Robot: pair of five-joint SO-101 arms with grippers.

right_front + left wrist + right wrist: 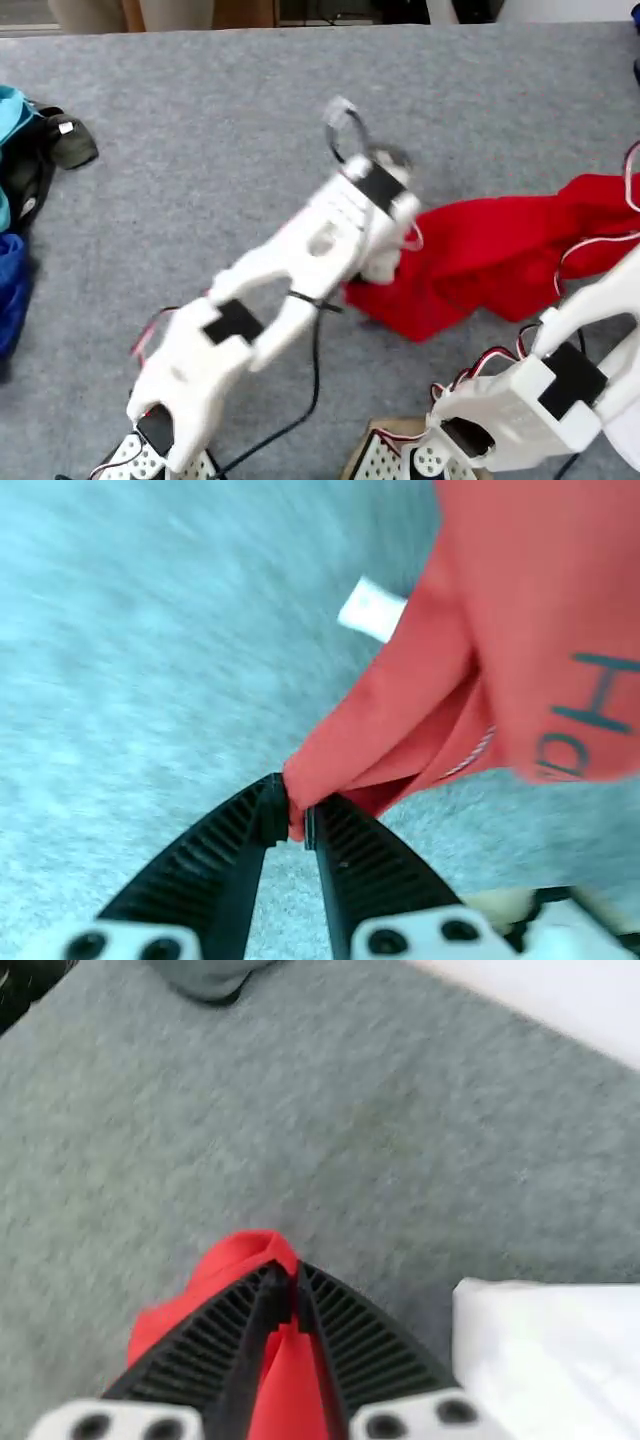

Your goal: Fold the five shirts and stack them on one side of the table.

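Tabletop [200, 180] grey felt; left pincer [297, 818], right pincer [288, 1290] both clamped on red shirt [490, 250]; clothes pile [25, 170] at edge.

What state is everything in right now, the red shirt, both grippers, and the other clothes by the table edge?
red shirt: unfolded, bunched on the table, pinched by both grippers.
left gripper: shut on an edge of the red shirt.
right gripper: shut on the red shirt.
other shirts: crumpled in a heap at the table's edge, not folded.
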